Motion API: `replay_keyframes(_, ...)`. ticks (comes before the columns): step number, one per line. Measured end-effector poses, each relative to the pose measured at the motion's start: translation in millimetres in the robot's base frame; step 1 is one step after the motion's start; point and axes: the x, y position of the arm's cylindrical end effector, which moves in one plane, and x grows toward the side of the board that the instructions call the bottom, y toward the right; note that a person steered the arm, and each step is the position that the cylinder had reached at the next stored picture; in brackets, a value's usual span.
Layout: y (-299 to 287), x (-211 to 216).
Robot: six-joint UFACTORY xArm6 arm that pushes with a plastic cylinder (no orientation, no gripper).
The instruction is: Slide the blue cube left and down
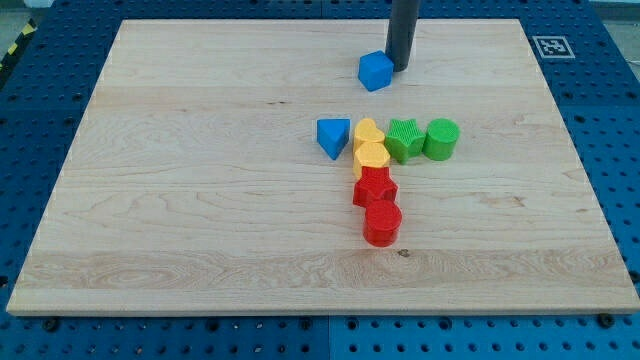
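The blue cube (375, 71) sits near the view's top, a little right of the board's middle. My tip (401, 66) stands on the board right beside the cube, at its upper right, touching it or nearly so. The dark rod rises from there out of the view's top.
Below the cube lies a cluster: a blue triangle (333, 137), a yellow heart (368, 132), a yellow hexagon (371, 157), a green star (404, 139), a green cylinder (441, 138), a red star (375, 187) and a red cylinder (382, 223). The wooden board (200, 200) rests on a blue perforated table.
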Motion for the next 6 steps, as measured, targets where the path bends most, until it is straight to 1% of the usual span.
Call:
replay_keyframes(4, -0.7, 19.2)
replay_keyframes(6, -0.7, 38.0)
